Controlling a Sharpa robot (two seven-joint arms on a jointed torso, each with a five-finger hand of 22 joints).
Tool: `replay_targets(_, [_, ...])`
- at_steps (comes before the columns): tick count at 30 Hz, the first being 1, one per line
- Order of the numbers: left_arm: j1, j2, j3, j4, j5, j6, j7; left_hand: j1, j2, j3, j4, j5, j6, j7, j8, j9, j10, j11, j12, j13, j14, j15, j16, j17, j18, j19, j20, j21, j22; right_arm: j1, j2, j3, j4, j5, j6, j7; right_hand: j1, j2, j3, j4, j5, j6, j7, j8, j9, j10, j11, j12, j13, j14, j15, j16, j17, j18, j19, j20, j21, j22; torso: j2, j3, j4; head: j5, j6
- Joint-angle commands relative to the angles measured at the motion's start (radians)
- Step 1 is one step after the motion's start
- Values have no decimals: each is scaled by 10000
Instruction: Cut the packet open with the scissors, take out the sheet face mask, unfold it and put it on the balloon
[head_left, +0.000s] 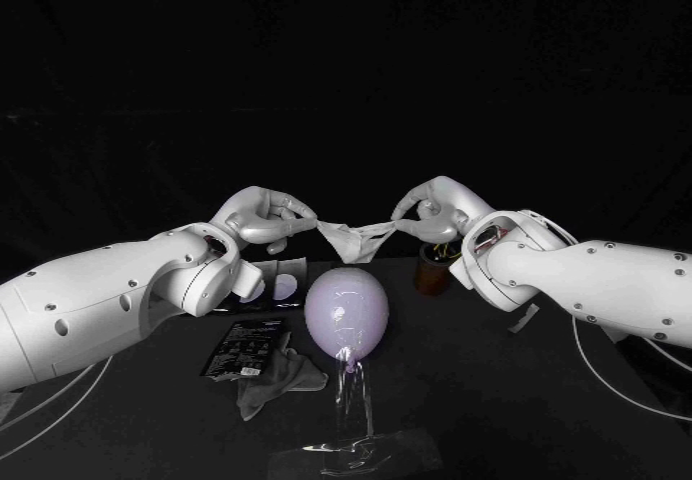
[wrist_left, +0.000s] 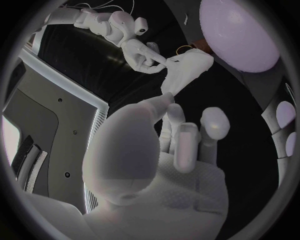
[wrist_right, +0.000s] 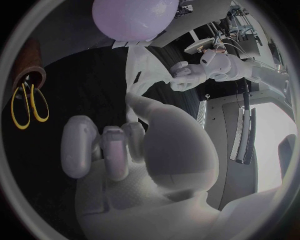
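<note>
The black packet (head_left: 242, 348) lies at the near left, a crumpled pale sheet (head_left: 278, 382) just beside it. The lilac balloon (head_left: 346, 312) stands mid-table on a clear stand (head_left: 353, 455), with a brown cup (head_left: 430, 275) holding yellow-handled scissors (wrist_right: 28, 105) to its far right. Just above the balloon's top, the left hand (head_left: 267, 220) and the right hand (head_left: 433, 210) each pinch one end of the face mask (head_left: 353, 240), which sags between them.
</note>
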Motion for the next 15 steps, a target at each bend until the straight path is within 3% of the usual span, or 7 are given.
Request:
replay_targets(1, [66, 62, 27, -248, 693, 29, 154, -10, 95, 46, 11, 32, -48, 11, 35, 605, 86, -9, 34, 5, 120, -74, 34, 337, -105, 62, -21, 55, 3, 122, 15, 23, -148, -72, -81, 197, 73, 5, 62, 20, 28, 90, -2, 60, 11, 313, 28, 57, 1516, 1045, -49, 35, 2631, 70, 81, 2, 35, 1950, 12, 15, -5, -27, 42])
replay_targets(8, [125, 141, 51, -723, 1405, -114, 197, -21, 89, 64, 3, 32, -50, 10, 46, 612, 80, -10, 28, -5, 125, -75, 36, 347, -105, 61, -21, 58, 6, 251, 27, 47, -427, -79, -29, 200, 75, 1, 65, 17, 28, 89, -2, 62, 12, 315, 28, 60, 1519, 1045, -49, 35, 2631, 70, 82, 3, 35, 1950, 2, 8, -3, -31, 87])
replay_targets(15, [168, 226, 62, -1039, 2178, -150, 143, -54, 73, 102, -11, 33, -58, 10, 68, 627, 96, -10, 39, 20, 137, -76, 42, 378, -105, 59, -21, 64, 11, 291, 102, 53, -671, -81, -43, 207, 75, 1, 65, 17, 28, 89, -2, 62, 12, 315, 28, 60, 1519, 1045, -49, 35, 2631, 70, 82, 3, 35, 1950, 7, -3, 7, -40, 224])
